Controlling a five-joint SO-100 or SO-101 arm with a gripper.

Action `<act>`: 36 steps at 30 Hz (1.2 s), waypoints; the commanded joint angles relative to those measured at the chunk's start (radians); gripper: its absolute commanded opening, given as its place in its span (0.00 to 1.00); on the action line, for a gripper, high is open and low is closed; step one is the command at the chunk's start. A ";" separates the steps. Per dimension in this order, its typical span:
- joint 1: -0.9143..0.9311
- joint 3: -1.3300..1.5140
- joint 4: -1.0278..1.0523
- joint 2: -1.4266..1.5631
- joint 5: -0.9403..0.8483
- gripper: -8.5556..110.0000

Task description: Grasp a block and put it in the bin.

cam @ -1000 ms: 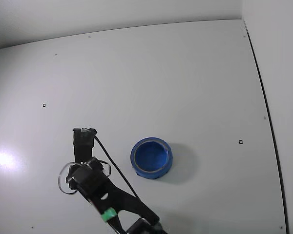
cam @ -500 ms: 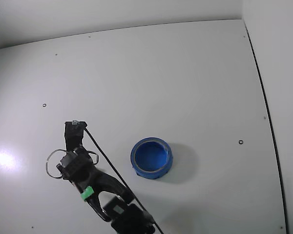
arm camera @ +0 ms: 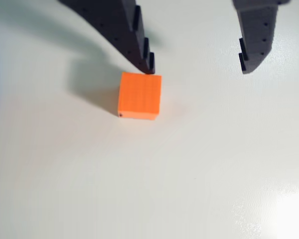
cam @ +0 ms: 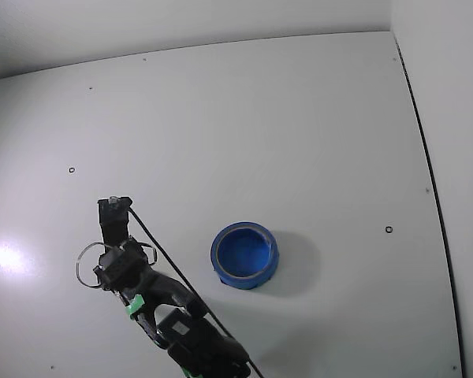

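In the wrist view the end effector (arm camera: 199, 67) stood open, holding nothing; the block (arm camera: 139, 95), orange here, lay on the white bench (arm camera: 189, 174) just below the left finger's tip, off the gap's centre; in the fixed view the blue bin (cam: 245, 255) sat well apart to the right, looking empty.

Pincer (arm camera: 198, 67) wide apart, pointing down
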 commanded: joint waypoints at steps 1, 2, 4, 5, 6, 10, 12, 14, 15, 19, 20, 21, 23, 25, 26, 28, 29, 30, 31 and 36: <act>0.051 -0.052 -0.017 0.057 -0.040 0.28; 0.064 -0.041 -0.017 0.075 -0.037 0.28; 0.089 -0.026 -0.018 0.117 -0.040 0.28; 0.098 -0.020 -0.018 0.135 -0.041 0.28; 0.107 -0.012 -0.018 0.150 -0.046 0.28; 0.152 0.032 -0.018 0.187 -0.080 0.28; 0.160 0.052 -0.020 0.192 -0.086 0.28; 0.161 0.069 -0.026 0.198 -0.087 0.28; 0.170 0.077 -0.028 0.202 -0.087 0.28; 0.172 0.084 -0.028 0.189 -0.087 0.28; 0.172 0.084 -0.028 0.189 -0.087 0.28; 0.173 0.084 -0.028 0.189 -0.087 0.28; 0.163 0.074 -0.028 0.189 -0.086 0.28; 0.161 0.069 -0.028 0.189 -0.086 0.28; 0.161 0.069 -0.028 0.187 -0.086 0.28; 0.161 0.067 -0.029 0.186 -0.086 0.28; 0.161 0.067 -0.029 0.186 -0.086 0.28; 0.161 0.067 -0.029 0.186 -0.086 0.28; 0.161 0.067 -0.029 0.184 -0.086 0.28; 0.166 0.067 -0.029 0.101 -0.086 0.28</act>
